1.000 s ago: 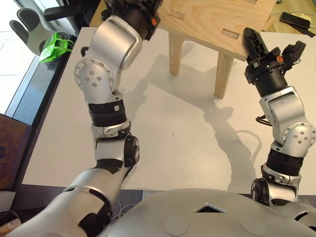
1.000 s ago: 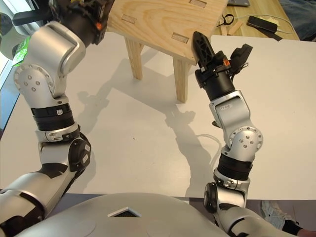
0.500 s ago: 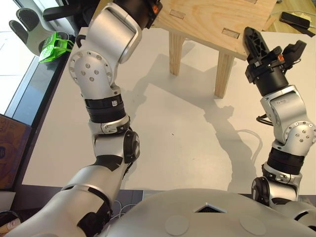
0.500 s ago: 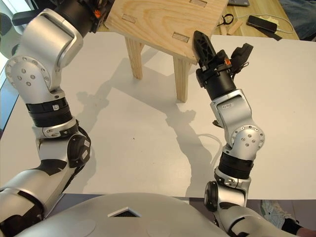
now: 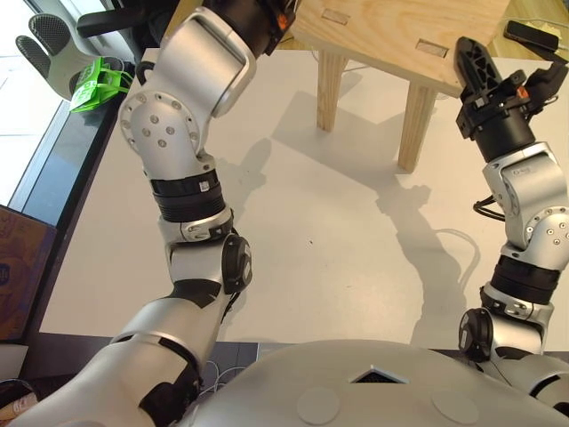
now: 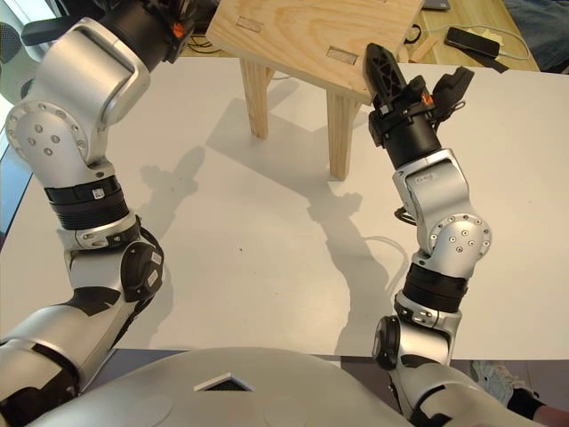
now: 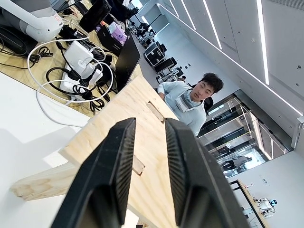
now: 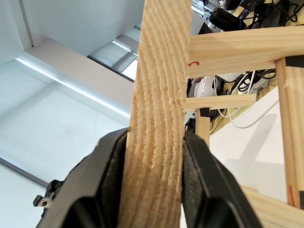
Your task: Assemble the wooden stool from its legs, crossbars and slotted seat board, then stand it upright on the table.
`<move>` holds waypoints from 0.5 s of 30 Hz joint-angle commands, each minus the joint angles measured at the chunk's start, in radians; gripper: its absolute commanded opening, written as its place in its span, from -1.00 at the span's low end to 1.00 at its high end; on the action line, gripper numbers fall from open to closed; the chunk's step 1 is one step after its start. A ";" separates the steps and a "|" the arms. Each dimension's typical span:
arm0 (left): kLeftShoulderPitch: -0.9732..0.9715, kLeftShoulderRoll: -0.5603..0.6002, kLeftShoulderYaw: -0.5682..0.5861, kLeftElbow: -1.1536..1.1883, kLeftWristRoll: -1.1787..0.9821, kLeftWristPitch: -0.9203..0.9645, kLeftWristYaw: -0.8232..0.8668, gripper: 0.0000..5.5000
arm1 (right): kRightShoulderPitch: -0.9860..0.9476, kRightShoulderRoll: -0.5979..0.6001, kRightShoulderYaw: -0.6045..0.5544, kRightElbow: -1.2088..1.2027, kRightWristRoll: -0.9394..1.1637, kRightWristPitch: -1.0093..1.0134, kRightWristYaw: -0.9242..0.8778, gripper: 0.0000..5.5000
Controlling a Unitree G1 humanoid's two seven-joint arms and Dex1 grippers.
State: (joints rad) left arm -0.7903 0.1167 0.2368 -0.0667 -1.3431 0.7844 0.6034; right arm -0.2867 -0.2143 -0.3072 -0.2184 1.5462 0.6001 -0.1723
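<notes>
Right wrist view: my right end effector [image 8: 154, 142] pinches the seat [image 8: 161, 57] edge, apparently steadying the upright stool [image 6: 339, 133] on the desk [image 6: 267, 249]; I cannot tell the left end effector's [image 7: 148, 128] state.

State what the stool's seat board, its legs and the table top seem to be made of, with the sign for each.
Seat board: pale unpainted wood, perhaps plywood; wavy grain on its face, lines along its edge.
Legs: solid pale wood, bare; straight grain runs lengthwise.
Table: smooth matt white top, probably laminate; what lies beneath is hidden.
</notes>
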 commanded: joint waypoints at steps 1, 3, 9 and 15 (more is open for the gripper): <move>0.003 0.001 0.008 -0.010 0.007 0.017 0.000 -0.53 | -0.043 -0.017 -0.017 -0.012 0.013 0.007 0.024 -0.46; 0.002 0.000 0.010 -0.012 0.005 0.021 0.000 -0.53 | -0.043 -0.016 -0.019 -0.011 0.017 0.010 0.026 -0.46; -0.003 -0.001 0.014 -0.017 -0.008 0.034 -0.004 -0.53 | -0.044 -0.005 -0.031 0.006 0.011 0.000 0.006 -0.46; -0.008 -0.002 0.019 -0.015 -0.011 0.045 -0.005 -0.49 | -0.037 0.016 -0.038 -0.010 0.030 -0.005 -0.012 -0.48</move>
State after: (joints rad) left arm -0.7903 0.1161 0.2536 -0.0764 -1.3476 0.8146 0.5988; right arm -0.2963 -0.2023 -0.3364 -0.2007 1.5555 0.6012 -0.1791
